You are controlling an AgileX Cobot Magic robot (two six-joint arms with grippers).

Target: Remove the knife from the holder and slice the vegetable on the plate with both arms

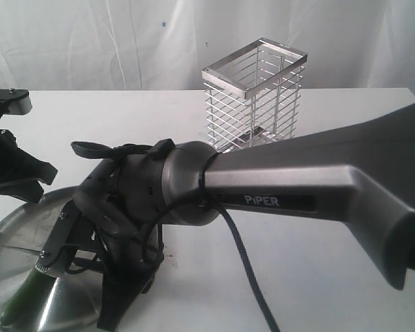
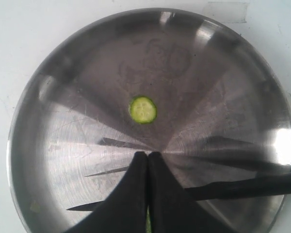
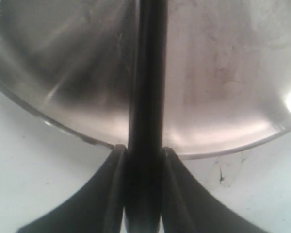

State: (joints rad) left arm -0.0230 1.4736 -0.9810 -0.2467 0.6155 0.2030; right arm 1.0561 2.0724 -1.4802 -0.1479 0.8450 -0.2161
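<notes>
Slicing is the step in hand. The knife (image 3: 145,73) is clamped by its handle in the right end effector (image 3: 143,149), its blade reaching out over the plate (image 2: 223,73). The holder (image 1: 256,97) stands well behind (empty, as far as I can tell). The left end effector (image 2: 148,154) is closed tip to tip, gripping nothing visible. One slice (image 2: 143,109) lies just beyond its tips, and the cucumber (image 1: 21,290) lies beneath the left end effector. Next, I judge, the blade must cross the cucumber and press down while the left end effector steadies it.
</notes>
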